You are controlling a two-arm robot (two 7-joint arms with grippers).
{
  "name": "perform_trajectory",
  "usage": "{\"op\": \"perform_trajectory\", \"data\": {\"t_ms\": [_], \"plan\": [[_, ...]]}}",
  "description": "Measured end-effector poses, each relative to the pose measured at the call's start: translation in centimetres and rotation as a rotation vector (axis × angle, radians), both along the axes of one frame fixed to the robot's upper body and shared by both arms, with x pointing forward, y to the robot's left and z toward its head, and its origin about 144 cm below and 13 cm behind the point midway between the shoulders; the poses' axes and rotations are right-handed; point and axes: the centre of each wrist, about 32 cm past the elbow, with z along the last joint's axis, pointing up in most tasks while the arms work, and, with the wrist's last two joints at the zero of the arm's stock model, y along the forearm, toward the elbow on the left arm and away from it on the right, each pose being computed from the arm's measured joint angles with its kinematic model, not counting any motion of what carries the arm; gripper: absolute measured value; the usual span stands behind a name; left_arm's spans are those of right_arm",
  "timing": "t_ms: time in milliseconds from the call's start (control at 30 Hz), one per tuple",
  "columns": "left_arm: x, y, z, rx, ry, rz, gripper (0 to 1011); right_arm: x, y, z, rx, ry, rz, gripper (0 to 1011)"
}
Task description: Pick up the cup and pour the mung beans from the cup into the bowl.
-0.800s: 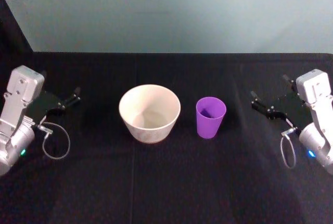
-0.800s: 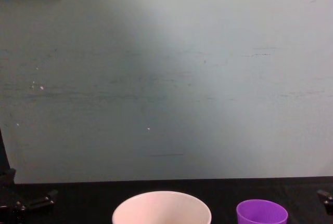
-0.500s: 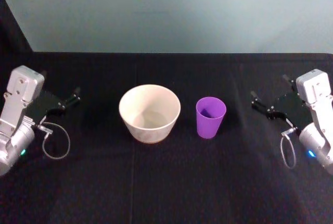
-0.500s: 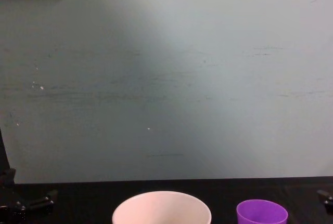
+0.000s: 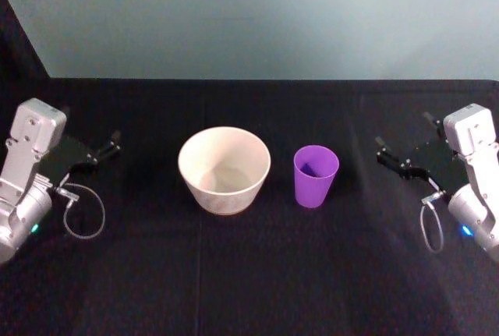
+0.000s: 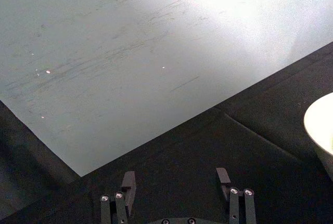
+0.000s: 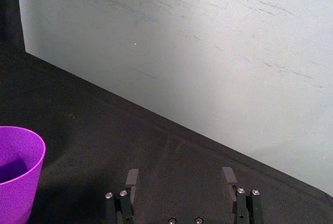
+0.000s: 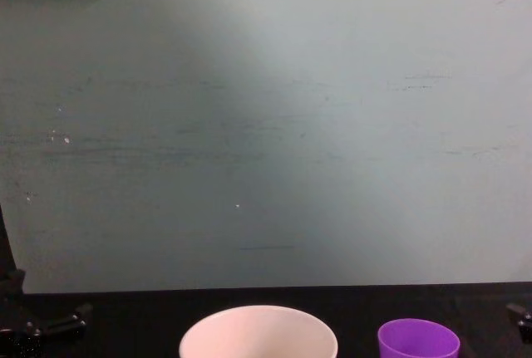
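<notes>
Right gripper [image 7: 180, 178] waits well off to the right of the bowl [image 5: 224, 192], out past the cup, its two black fingers spread wide with nothing between them. Left gripper [image 6: 176, 180] is parked just as far out on the bowl's left, fingers likewise parted and empty. I'd say both arms sit clear so the middle stays free, and the right one, being on the cup's side, looks the natural one to reach in.

Black table [image 5: 249, 274] runs under everything, the bowl near its middle. The bowl stands upright, mouth open and pale inside, ready to take a pour.

The cup [image 5: 316, 184] stands upright just to the bowl's right, close but not touching. That seems sensible to me: a short lift and a tip leftward would do it. Nothing has a hold of it yet.

From the head camera you get the whole layout around the bowl. The chest camera catches just the rims of bowl and cup beneath a tall stretch of wall [image 8: 266, 125]. The right wrist camera shows the cup's side and a dark patch low inside; whether that is beans or shadow I cannot tell. The left wrist camera clips the bowl's edge.
</notes>
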Motion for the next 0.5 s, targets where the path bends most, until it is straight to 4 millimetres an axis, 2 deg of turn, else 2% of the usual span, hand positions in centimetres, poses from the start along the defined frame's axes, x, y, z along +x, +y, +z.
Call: {"op": "perform_trajectory", "data": {"t_ms": [500], "plan": [[0.00, 0.00, 0.00, 0.000, 0.000, 0.000, 1000, 0.00, 0.00, 0.00, 0.000, 0.000, 0.000, 1000]]}}
